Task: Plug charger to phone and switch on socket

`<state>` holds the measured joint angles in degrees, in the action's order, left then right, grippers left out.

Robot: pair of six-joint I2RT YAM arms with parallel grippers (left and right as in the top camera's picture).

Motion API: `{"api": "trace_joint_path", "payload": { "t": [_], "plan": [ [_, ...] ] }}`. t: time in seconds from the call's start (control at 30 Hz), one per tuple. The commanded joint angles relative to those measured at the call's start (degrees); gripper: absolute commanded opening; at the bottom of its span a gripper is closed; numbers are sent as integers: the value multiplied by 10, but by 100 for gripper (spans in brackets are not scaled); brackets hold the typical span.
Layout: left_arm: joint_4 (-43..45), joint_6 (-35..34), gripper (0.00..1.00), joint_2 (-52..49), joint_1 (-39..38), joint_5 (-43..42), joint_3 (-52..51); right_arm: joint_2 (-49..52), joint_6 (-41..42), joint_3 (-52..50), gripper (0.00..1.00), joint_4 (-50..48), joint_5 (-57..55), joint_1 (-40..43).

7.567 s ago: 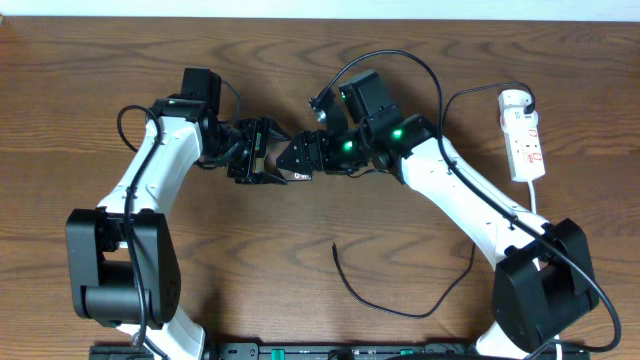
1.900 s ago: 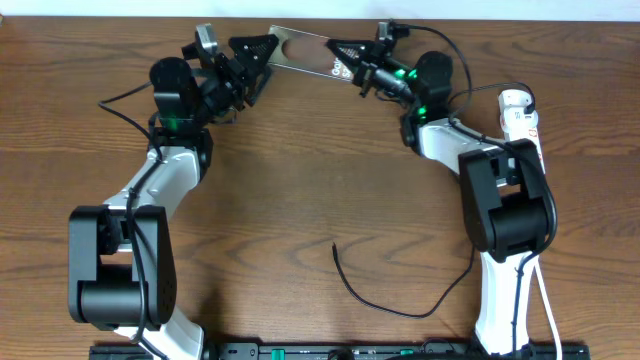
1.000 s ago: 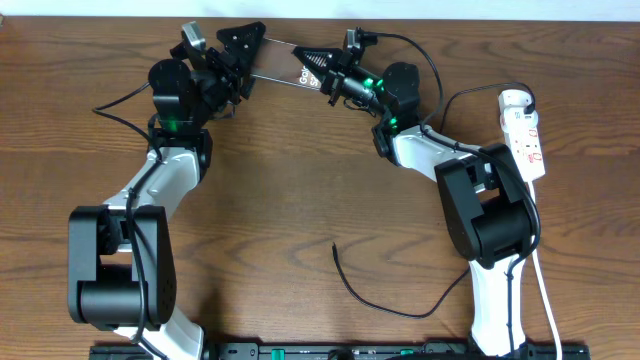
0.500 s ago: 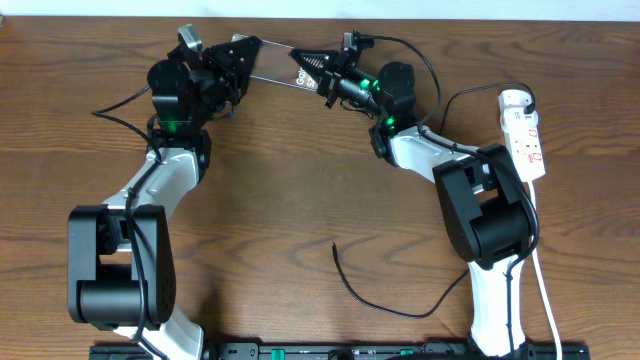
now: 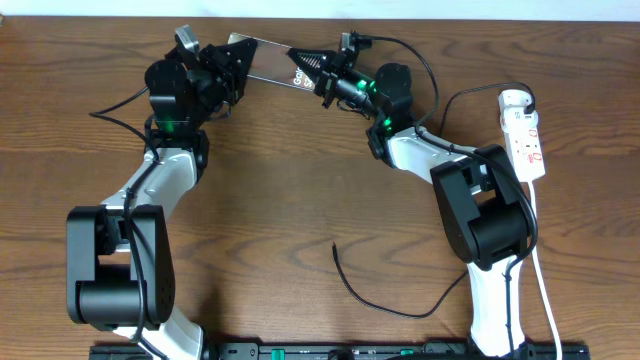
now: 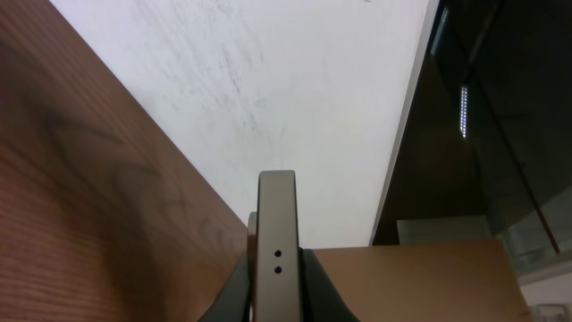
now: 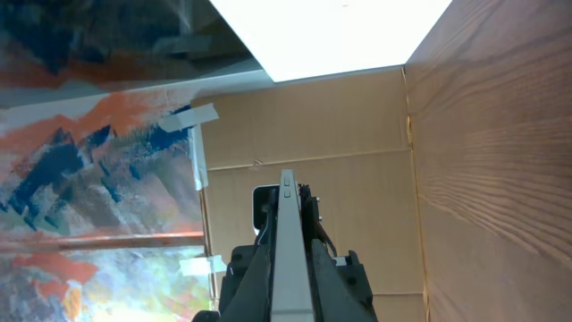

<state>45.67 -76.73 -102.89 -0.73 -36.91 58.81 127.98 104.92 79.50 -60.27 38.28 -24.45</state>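
**Phone gripped at both ends, cable not yet fetched**

I have the flat glossy dark phone [image 5: 265,52] pinched between both my hands at the far edge of the brown wooden table [image 5: 300,180]. My left gripper [image 5: 232,60] is clamped on one end. My right gripper [image 5: 308,68] is clamped on the other end, the one with the white lettering. Each wrist view looks straight along the slab's thin edge, with a finger pressed against either face. In the left wrist view two small holes show in that edge. I cannot tell from here which end carries the charging port.

The long thin black charger cable [image 5: 372,306] lies in a loose curve on the near side of the table, well apart from the phone and from both hands. Its small plug tip [image 5: 335,246] points up the table, with nothing touching it. The narrow white power strip [image 5: 527,140] sits by the right edge, beside my right arm.

I judge that I am in the first step, getting the phone into a position where it can be plugged. Neither the plugging nor the switching has begun.

The next move calls for freeing one hand. One gripper must hold the phone steady, or set it flat on the wood, with the port end left uncovered. The other must let go, travel down to the plug tip and pick it up close to the end so it can be lined up with the port. The switch on the strip comes after that, and my right hand is the nearer one for it.
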Motion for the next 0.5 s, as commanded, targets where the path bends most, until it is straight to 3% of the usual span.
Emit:
{"api": "trace_joint_path", "payload": {
  "t": [0.0, 0.47],
  "plan": [
    [12, 17, 8, 14, -14, -14, 2, -3, 23, 9, 1, 0, -4, -40],
    [12, 27, 8, 14, -14, -10, 2, -3, 22, 9, 1, 1, -4, -54]
  ]
}}
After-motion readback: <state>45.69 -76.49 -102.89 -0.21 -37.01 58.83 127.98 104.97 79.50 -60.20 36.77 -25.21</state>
